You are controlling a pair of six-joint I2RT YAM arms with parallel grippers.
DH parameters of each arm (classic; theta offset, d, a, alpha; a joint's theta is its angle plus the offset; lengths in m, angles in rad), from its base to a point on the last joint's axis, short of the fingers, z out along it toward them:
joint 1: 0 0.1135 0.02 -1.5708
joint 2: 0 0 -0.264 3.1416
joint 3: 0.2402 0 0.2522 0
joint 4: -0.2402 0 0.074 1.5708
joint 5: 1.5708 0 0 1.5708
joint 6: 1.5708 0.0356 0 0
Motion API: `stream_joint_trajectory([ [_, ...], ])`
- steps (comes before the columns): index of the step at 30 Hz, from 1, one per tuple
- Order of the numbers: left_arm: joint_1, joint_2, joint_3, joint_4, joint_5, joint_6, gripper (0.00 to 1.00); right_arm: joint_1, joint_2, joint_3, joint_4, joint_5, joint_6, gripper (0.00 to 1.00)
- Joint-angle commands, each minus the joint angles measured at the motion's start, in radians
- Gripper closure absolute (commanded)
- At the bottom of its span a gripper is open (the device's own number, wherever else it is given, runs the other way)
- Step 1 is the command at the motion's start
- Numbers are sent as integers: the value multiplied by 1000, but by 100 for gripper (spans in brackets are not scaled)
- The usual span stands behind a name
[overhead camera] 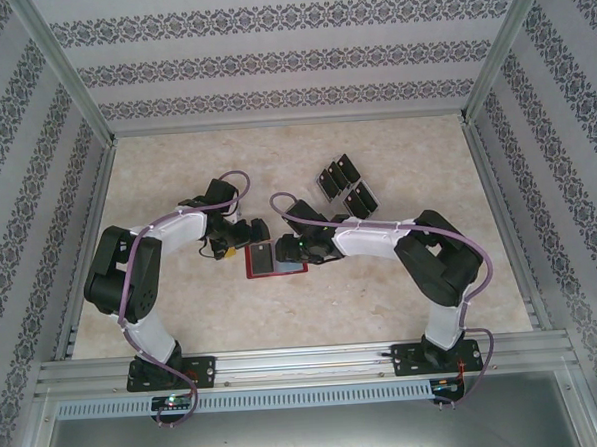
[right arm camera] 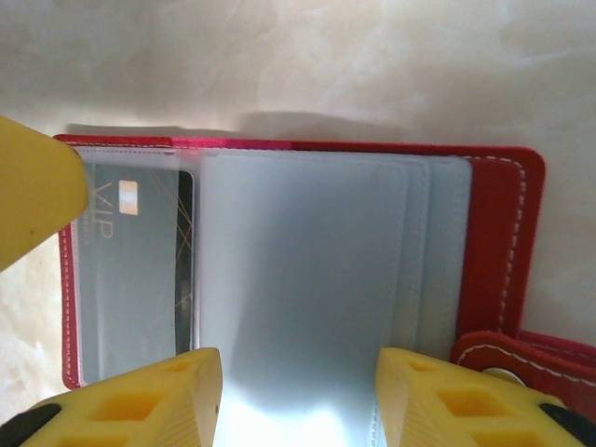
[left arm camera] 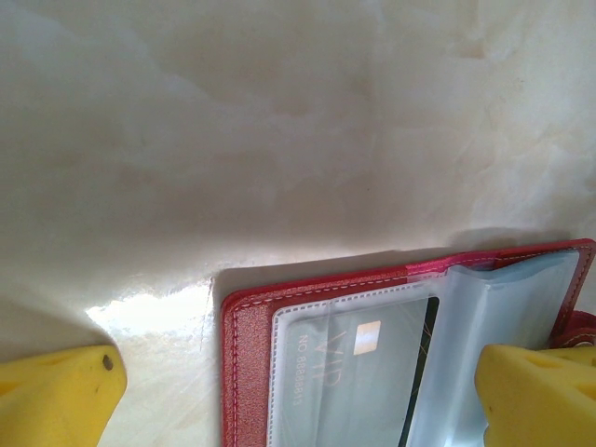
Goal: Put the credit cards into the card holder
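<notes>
The card holder (right arm camera: 494, 233) lies open beneath both grippers. The left gripper (left arm camera: 303, 391) is spread wide. The right gripper (right arm camera: 298, 400) stands half-spread over the clear sleeves (right arm camera: 298, 251), grasping nothing. Left of it, a sleeved black card (right arm camera: 130, 270) reads "VIP".

Pale marbled table (overhead camera: 176, 170), open red card holder (overhead camera: 270, 260) lying flat near middle, black credit cards (overhead camera: 344, 185) clustered farther back.

You've got one red leather-like folding card holder (right arm camera: 503, 233), one thin black rectangular credit card (right arm camera: 130, 251) in its clear sleeve, what look like five more black cards (overhead camera: 344, 169) in a group, and two yellow-fingered grippers: the left gripper (left arm camera: 298, 400) and the right gripper (right arm camera: 298, 400).
</notes>
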State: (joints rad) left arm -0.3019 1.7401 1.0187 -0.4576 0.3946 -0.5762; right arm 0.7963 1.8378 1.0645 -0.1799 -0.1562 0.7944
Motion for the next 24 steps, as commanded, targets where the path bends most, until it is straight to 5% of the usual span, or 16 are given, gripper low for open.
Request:
stream_joint_trajectory([
  [1, 0, 58, -46, -7, -70, 24, 0, 15, 28, 12, 9, -21, 17, 51],
  [24, 14, 29, -38, 8, -72, -17, 0, 72, 62, 108, 20, -60, 23, 51],
])
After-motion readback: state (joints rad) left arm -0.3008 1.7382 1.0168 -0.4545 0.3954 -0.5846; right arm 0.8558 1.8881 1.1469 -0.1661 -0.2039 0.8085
